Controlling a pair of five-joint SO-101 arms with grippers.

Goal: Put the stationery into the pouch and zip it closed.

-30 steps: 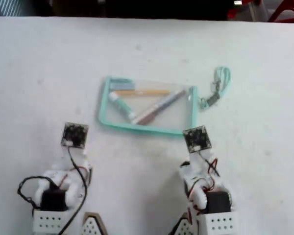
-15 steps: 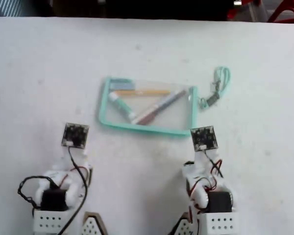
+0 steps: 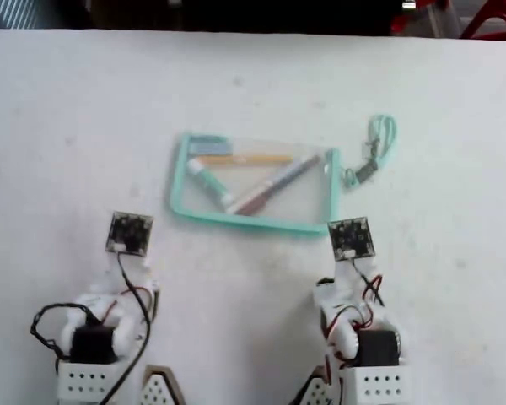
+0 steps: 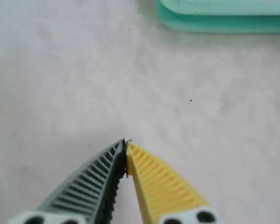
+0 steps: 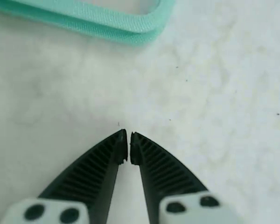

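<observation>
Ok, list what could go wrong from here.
Both arms' jaws are shut and sit short of the near edge of the pouch; advancing like this would likely shove it instead of gripping.
The loose lanyard by its right end could snag an arm.
I cannot tell whether the zip is closed; if not, the pens may slide out.

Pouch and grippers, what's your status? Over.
Left gripper shut, empty, short of pouch. Right gripper shut, empty, near pouch corner. Stationery inside pouch; zipped or not, cannot tell. Nothing blocks either gripper.
</observation>
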